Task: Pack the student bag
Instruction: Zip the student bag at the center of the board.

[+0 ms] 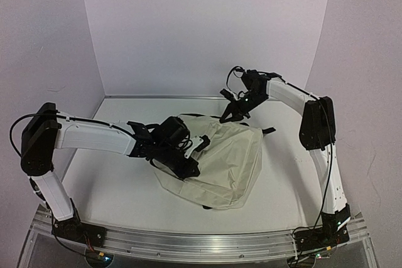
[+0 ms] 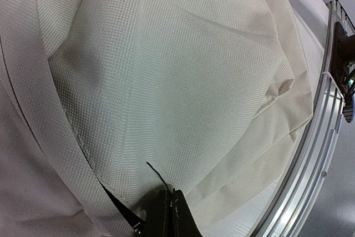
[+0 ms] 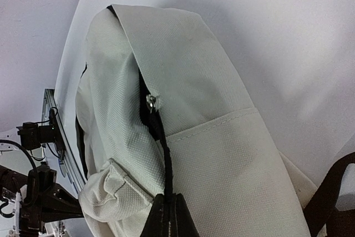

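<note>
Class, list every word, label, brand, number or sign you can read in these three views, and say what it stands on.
None. The student bag is plain cream fabric with no logo or tag showing in any view, and the aluminium rail shows no legible marking.

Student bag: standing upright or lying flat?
Lying flat: the student bag sprawls slumped on the table, a broad fabric face upward.

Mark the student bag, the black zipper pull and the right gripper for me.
student bag (image 1: 231, 161), top view, front panel
black zipper pull (image 3: 165, 159), right wrist view, mid-cord
right gripper (image 3: 169, 199), right wrist view, between fingertips
</note>
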### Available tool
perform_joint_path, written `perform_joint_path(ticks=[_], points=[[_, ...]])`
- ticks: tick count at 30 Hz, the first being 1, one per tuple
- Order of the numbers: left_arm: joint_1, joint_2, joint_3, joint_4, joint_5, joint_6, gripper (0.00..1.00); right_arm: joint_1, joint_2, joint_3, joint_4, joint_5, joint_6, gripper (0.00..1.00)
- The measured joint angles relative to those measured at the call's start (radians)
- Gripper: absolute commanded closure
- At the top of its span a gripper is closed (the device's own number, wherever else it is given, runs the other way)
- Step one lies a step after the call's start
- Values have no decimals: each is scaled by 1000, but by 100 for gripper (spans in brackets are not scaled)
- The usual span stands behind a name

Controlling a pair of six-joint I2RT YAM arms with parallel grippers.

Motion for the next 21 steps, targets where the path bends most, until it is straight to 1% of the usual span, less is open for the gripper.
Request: perform_joint_path(ticks=[2, 4, 6, 7, 8, 9, 10, 11, 12, 13, 15, 17, 19, 21], points=[[-7, 0, 8, -20, -7, -4, 83, 0, 0, 0, 2, 3, 0, 100], [-25, 1, 19, -86, -1, -11, 75, -8, 0, 0, 22, 14, 0, 100], [-48, 11, 47, -157, 3, -13, 65, -20, 0, -1, 43, 21, 0, 99], [-57, 18, 71, -188, 2, -14, 58, -26, 0, -3, 56, 25, 0, 94], [-63, 26, 101, -212, -3, -13, 50, -30, -3, -8, 70, 27, 0, 84], [-68, 34, 140, -237, -11, -14, 42, -31, -7, -18, 84, 29, -1, 69], [-68, 42, 181, -256, -25, -11, 34, -32, -13, -29, 96, 31, 0, 59], [-68, 51, 232, -279, -46, -10, 23, -33, -21, -41, 108, 31, 1, 52], [-66, 64, 297, -302, -70, -19, 10, -31, -30, -51, 116, 31, 3, 46], [-63, 74, 351, -315, -93, -18, 4, -28, -39, -60, 121, 30, 3, 41], [-54, 88, 452, -341, -125, -24, 0, -19, -64, -77, 129, 32, 3, 31], [-27, 94, 533, -361, -130, -35, 0, -11, -100, -95, 134, 42, 3, 24], [19, 94, 585, -375, -111, -53, 0, -6, -151, -120, 139, 60, -1, 17], [97, 94, 603, -375, -78, -74, 0, -4, -217, -157, 147, 84, -4, 14]])
